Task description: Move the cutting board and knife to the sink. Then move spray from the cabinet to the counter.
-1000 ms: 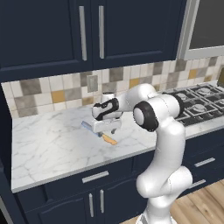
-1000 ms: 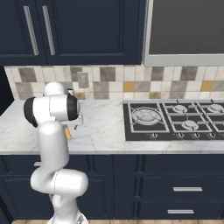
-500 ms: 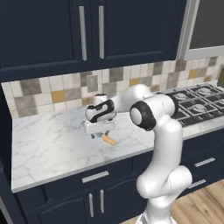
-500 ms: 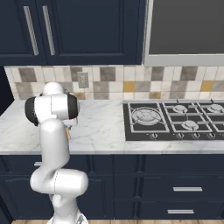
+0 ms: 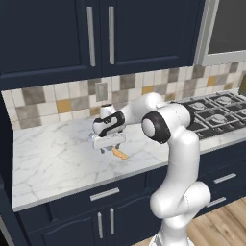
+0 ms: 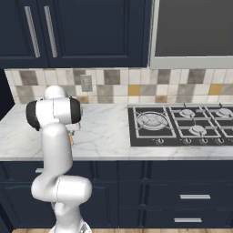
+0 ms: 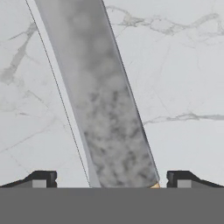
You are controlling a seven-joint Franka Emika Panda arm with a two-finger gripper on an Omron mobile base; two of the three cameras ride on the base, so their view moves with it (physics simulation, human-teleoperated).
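The knife lies flat on the white marble counter (image 5: 57, 158). Its orange handle (image 5: 119, 153) pokes out from under the hand in the left base view, and a sliver of orange handle (image 6: 71, 139) shows beside the arm in the right base view. In the hand view the grey-blue blade (image 7: 103, 100) runs up from the bottom centre, lying between the two finger tips. My gripper (image 7: 111, 179) is open, low over the knife, one fingertip (image 7: 41, 178) on each side of the blade near the handle. The gripper (image 5: 109, 147) points down at the counter. Cutting board, sink and spray are out of view.
A black gas hob (image 6: 182, 125) is set into the counter to the right. Navy wall cupboards (image 5: 96, 33) hang above a tiled backsplash (image 6: 113, 88). Navy drawers (image 6: 191, 195) with silver handles run below. Bare marble lies left of the knife.
The hand has moved left and down over the knife, now covering most of the blade. The jaws stay open and the knife has not moved.
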